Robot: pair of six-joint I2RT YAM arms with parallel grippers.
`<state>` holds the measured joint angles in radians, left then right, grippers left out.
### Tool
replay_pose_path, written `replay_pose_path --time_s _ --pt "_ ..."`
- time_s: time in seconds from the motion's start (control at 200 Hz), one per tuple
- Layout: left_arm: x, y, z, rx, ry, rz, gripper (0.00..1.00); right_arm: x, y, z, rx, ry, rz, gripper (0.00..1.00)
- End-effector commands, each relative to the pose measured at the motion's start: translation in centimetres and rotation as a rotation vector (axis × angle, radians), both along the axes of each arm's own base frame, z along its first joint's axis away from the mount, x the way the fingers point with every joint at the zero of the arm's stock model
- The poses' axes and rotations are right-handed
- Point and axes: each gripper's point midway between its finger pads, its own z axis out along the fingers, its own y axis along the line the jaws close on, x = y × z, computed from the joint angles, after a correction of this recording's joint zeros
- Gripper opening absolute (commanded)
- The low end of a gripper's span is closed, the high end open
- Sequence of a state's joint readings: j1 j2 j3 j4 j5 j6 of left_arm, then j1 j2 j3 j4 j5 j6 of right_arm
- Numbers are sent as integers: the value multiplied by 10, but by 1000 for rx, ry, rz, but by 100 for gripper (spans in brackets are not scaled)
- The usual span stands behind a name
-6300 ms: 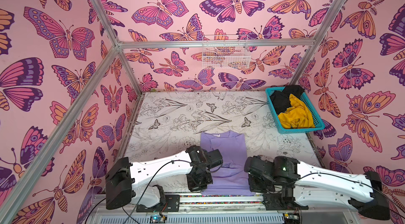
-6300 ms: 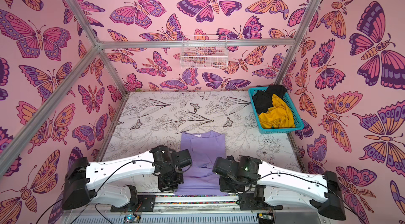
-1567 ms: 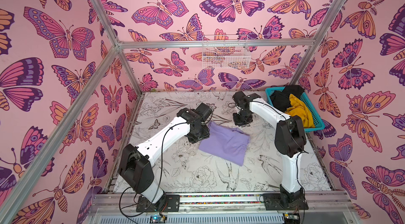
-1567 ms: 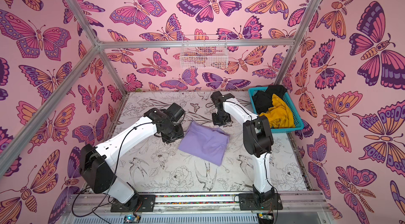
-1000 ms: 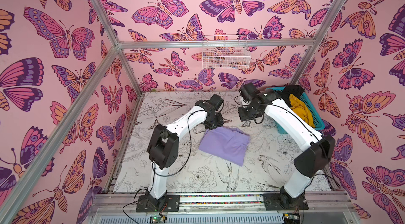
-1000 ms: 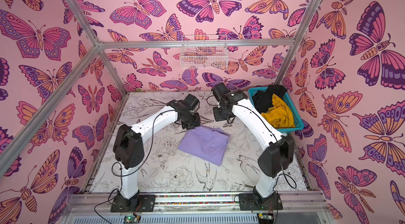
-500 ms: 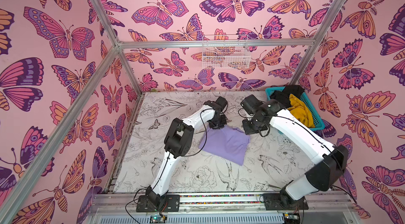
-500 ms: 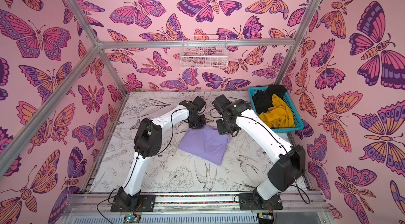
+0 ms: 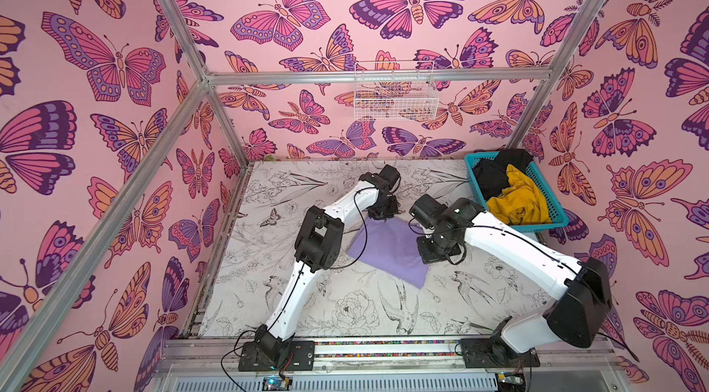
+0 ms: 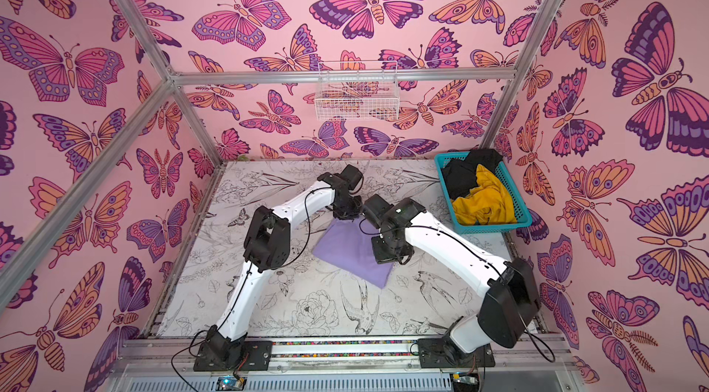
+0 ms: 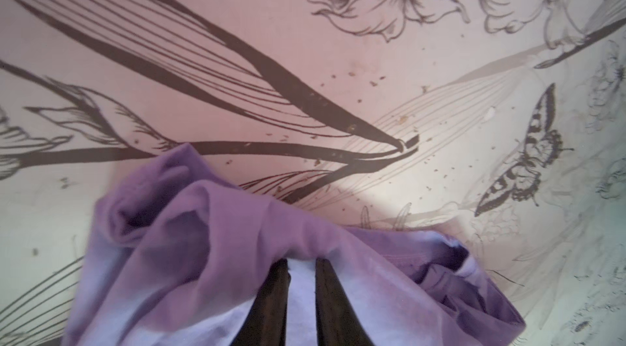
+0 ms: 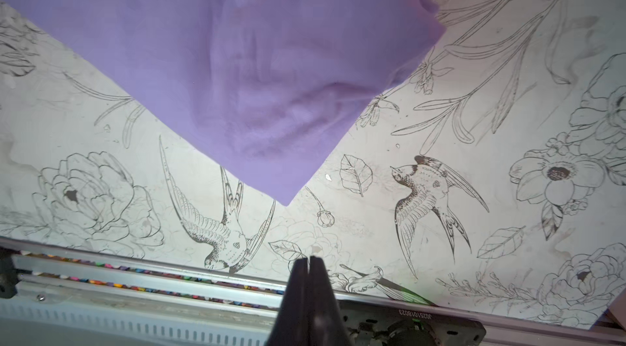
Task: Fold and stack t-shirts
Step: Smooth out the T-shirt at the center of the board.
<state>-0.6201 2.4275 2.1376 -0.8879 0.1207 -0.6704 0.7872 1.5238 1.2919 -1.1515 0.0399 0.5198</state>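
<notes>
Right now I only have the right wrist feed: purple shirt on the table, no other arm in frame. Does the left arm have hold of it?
Observer: Not yet. In the left wrist view the left gripper is part open over a bunched fold of the lavender shirt.
Operator: Which end of the shirt?
Observer: The far end, away from the base rail. In a top view the gripper sits right at that corner.
Operator: Where are the other shirts?
Observer: The yellow shirt and the black shirt lie crumpled in the teal basket at the table's far right corner.
</notes>
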Motion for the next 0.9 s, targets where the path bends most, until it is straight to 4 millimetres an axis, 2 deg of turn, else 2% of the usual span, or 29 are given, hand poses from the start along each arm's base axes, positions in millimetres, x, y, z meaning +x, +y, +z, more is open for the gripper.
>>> replay_pose_path --time_s 0.0,0.035,0.17,0.296,0.416,0.571,0.756,0.897 --pt "-11 32 4 118 -1 5 20 18 12 -16 -1 -42 19 0" --pt "-13 37 7 131 -7 6 20 24 13 -23 -24 -40 22 0" --pt "-21 52 30 157 -45 20 20 50 16 -29 -27 -56 6 0" --pt "-28 62 56 156 -79 37 20 72 5 -31 -48 -74 -29 0" --pt "-38 69 82 138 -105 50 20 84 -8 -38 -100 -75 -26 0" --pt "-54 75 112 76 -120 91 21 90 -18 -54 -127 -34 -27 0" --pt "-81 77 128 -3 -73 145 20 93 -24 -85 -155 8 -14 0" --pt "-104 77 131 -33 -41 144 19 106 -27 -106 -141 25 -25 0"
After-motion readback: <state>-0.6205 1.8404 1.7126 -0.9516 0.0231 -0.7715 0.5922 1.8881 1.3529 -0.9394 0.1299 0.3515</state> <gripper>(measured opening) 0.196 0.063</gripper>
